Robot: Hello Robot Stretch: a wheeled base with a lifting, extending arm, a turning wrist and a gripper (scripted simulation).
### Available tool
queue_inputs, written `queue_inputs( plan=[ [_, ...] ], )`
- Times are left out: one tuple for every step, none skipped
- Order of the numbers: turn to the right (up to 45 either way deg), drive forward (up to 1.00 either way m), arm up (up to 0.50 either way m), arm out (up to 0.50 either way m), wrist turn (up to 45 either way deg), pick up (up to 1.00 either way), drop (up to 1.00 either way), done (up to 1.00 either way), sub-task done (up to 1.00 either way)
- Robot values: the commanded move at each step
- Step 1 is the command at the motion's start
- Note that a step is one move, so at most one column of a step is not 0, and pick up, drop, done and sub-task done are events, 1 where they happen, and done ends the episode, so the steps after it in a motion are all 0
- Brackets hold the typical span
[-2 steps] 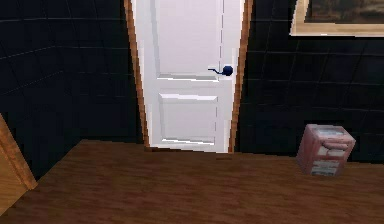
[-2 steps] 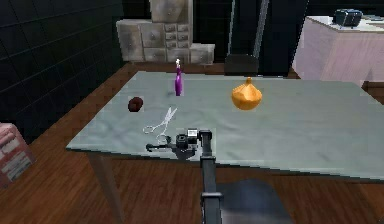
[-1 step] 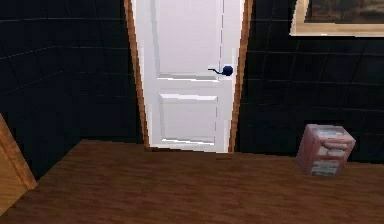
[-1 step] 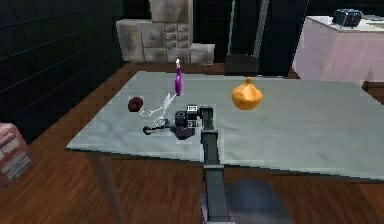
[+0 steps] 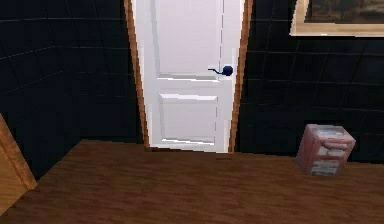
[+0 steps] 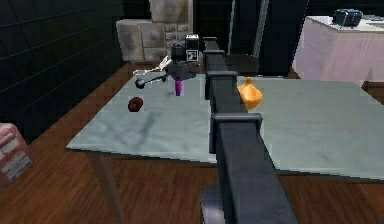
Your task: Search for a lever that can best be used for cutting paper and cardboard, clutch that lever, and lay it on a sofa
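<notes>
The arm (image 6: 240, 150) reaches over the table (image 6: 320, 130). Its gripper (image 6: 148, 78) is near the far edge, by a small purple thing (image 6: 180, 88), maybe the cutter. I cannot tell if it grips anything. The sofa part is not done.

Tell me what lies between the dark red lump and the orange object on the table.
In the arm side view, the robot's arm crosses between the dark red lump and the orange object; a small purple thing shows there too.

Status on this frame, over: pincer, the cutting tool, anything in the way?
Pincer over grey table; hold cannot be told. Small purple thing by it, scissors unconfirmed. Dark blob and orange thing close by.
</notes>
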Motion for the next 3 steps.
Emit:
queue_inputs(
  plan=[
    [0.0,0.00,0.00,0.00,-45.0,0.00,0.00,0.00,0.00],
    [0.0,0.00,0.00,0.00,-45.0,0.00,0.00,0.00,0.00],
    [0.0,0.00,0.00,0.00,-3.0,0.00,0.00,0.00,0.00]
  ],
)
